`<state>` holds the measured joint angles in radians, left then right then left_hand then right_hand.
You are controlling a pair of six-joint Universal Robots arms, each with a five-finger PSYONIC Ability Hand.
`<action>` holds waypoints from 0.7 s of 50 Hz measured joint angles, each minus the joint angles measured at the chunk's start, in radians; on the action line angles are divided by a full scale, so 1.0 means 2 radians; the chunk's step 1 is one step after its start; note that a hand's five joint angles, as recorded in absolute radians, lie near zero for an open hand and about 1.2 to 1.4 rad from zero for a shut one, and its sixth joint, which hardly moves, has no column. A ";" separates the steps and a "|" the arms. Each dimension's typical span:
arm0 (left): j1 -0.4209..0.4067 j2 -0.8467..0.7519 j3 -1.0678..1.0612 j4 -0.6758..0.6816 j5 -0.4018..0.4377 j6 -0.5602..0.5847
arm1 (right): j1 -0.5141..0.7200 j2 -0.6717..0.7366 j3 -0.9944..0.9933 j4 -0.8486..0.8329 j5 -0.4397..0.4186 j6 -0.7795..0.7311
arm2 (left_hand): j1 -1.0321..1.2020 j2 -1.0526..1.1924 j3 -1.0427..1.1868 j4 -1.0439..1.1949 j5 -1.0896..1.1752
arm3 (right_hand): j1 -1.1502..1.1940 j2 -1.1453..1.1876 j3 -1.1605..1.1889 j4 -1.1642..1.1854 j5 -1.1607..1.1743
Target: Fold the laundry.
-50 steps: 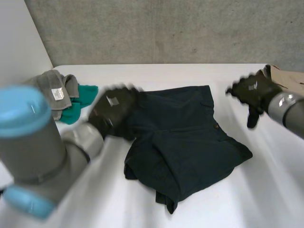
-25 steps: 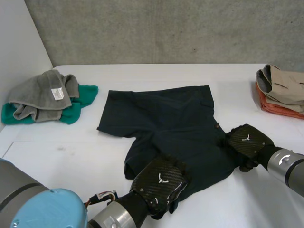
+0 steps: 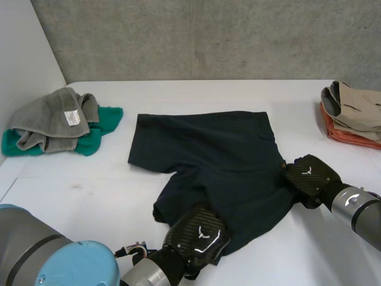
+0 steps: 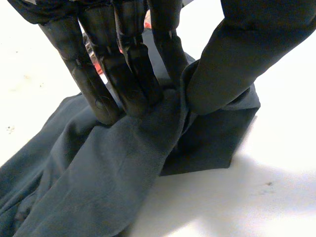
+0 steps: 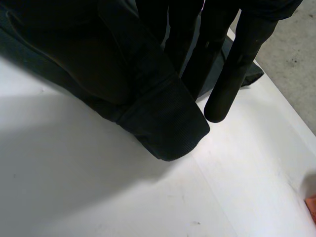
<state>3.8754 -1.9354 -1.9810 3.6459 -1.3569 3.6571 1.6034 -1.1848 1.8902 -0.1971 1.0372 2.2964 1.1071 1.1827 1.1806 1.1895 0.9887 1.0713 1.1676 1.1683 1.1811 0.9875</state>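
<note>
A white bench [image 3: 77, 196] before a concrete wall carries the dark garment [image 3: 208, 155], spread across its middle. The left hand [image 3: 196, 235] pinches the near hem and the right hand [image 3: 309, 173] grips the right-side edge, probably so both can lift that side over into a fold.

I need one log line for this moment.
left hand: pinches near hem of dark cloth garment | right hand: grips its right edge
</note>
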 measured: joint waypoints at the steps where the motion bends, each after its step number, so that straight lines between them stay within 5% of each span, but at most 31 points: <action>1: 0.000 0.004 0.000 0.000 -0.007 0.000 | 0.000 0.000 0.001 -0.003 0.004 0.002 | 0.000 0.002 0.003 0.004 0.000 | 0.004 0.002 0.003 0.005 0.005; 10: 0.010 0.094 -0.008 -0.021 -0.080 -0.004 | -0.003 -0.047 0.008 0.024 0.033 0.003 | 0.000 0.002 0.003 0.004 0.000 | 0.004 0.002 0.003 0.007 0.006; 21: 0.054 0.266 -0.016 -0.164 -0.093 -0.020 | -0.040 -0.182 -0.031 0.250 0.036 -0.047 | 0.000 0.005 0.003 0.004 0.000 | 0.004 0.002 0.004 0.008 0.011; 35: 0.121 0.175 0.026 -0.146 -0.085 -0.080 | 0.010 -0.107 -0.116 0.267 0.084 -0.018 | 0.000 0.005 0.004 0.004 0.000 | 0.012 0.002 0.008 0.008 0.011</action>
<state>4.1180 -1.5844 -1.9289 3.3533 -1.5278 3.4975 1.6233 -1.3992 1.6585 0.3379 1.2044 2.2612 1.1072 1.1929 1.1876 1.1969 0.9889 1.0944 1.1708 1.1846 1.1965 1.0093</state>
